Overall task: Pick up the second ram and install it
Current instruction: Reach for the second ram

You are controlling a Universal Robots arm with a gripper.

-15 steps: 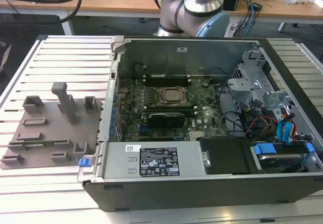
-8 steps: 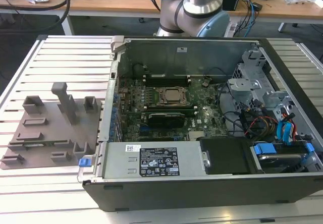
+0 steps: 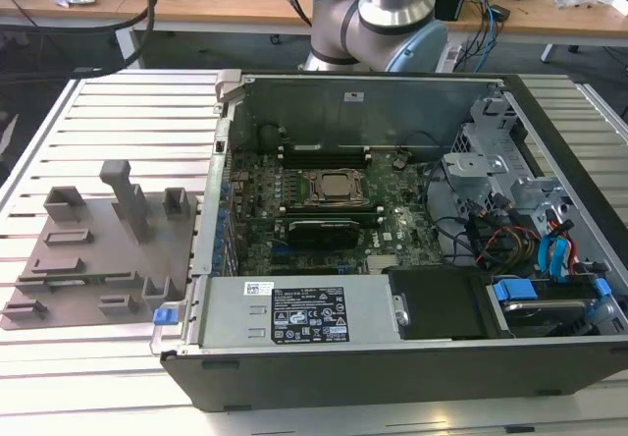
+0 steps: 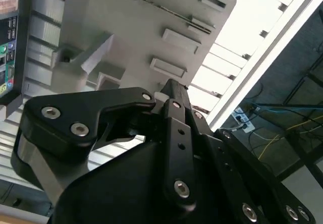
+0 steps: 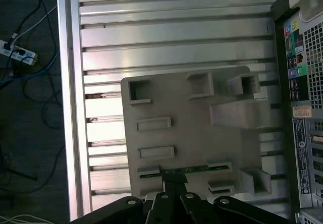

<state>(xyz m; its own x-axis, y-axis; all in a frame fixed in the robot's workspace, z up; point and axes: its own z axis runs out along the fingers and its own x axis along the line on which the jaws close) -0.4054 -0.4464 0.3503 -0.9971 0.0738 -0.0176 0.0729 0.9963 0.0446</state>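
Note:
The second ram (image 5: 184,169) is a thin dark-green stick standing on edge in a slot of the grey plastic plate (image 5: 192,133). It also shows as a narrow line (image 4: 156,7) in the second wrist view and as a faint strip (image 3: 93,277) on the plate (image 3: 98,249) at the exterior view's left. My gripper (image 5: 174,184) hangs well above the plate, off to the side of the ram. Its black fingers (image 4: 170,87) are drawn together with nothing between them.
An open computer case (image 3: 392,338) lies at the exterior view's right of the plate, its motherboard and CPU socket (image 3: 332,188) exposed. Upright grey blocks (image 3: 128,195) rise from the plate. The slatted aluminium table (image 3: 137,112) ends at an edge (image 5: 68,108) beyond the plate.

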